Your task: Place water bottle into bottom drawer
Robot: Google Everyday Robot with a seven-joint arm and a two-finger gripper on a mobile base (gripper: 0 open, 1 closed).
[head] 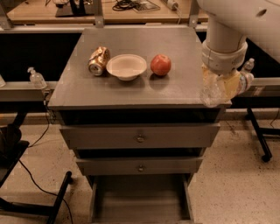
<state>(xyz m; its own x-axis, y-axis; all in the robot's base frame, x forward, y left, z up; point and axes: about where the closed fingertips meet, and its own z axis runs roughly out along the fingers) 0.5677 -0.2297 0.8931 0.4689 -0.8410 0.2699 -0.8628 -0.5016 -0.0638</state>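
The two-finger gripper (220, 86), yellowish pads on a white arm (225, 37), sits at the front right corner of the cabinet, and its fingers are clamped on the clear, crinkly plastic water bottle (209, 92). The bottle hangs right at the corner, its lower end past the edge of the grey cabinet top (175, 92).

Down at the very front, the flat grey bottom drawer (141, 199) stands pulled out. Above it come two grey drawer fronts with round knobs, the lower (140, 166) and the upper (140, 137), both slightly open.

Up on top, a row well left of the gripper: a red apple (160, 64), a pale round bowl (126, 66), and a dented gold can (99, 61) on its side, touching the bowl's left rim.

Further left, off the cabinet, a clear pump-top dispenser (36, 78). At the back, a wooden desk (39, 12).
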